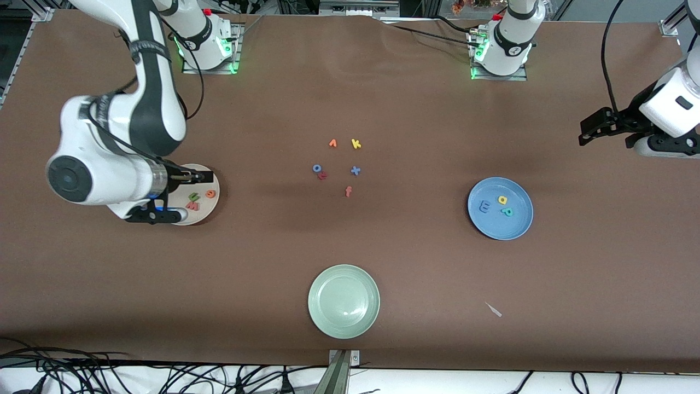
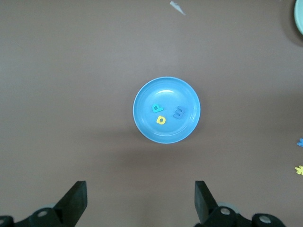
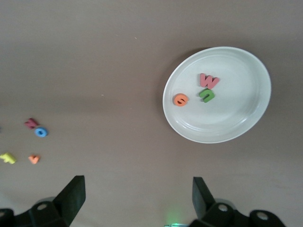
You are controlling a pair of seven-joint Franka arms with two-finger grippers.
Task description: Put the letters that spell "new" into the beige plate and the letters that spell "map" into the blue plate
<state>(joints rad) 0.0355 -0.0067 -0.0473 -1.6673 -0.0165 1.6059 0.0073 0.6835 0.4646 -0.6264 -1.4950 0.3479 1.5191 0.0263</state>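
Table cover (image 1: 415, 262): plain brown. Beige plate (image 3: 246, 118): cream, no pattern; in it a green n (image 3: 207, 95), orange e (image 3: 180, 100), pinkish-red w (image 3: 209, 81). Blue plate (image 2: 189, 94): plain sky blue; holds a blue m (image 2: 179, 112), yellow a (image 2: 161, 119), teal p (image 2: 156, 108). Third plate (image 1: 343, 301): pale green, plain. Loose letters mid-table: yellow k (image 1: 356, 144), blue x (image 1: 355, 171), blue o (image 1: 316, 168) with a small red letter (image 1: 322, 175) touching it, orange f (image 1: 348, 191), one more orange letter (image 1: 332, 143). Arms white with black joints.
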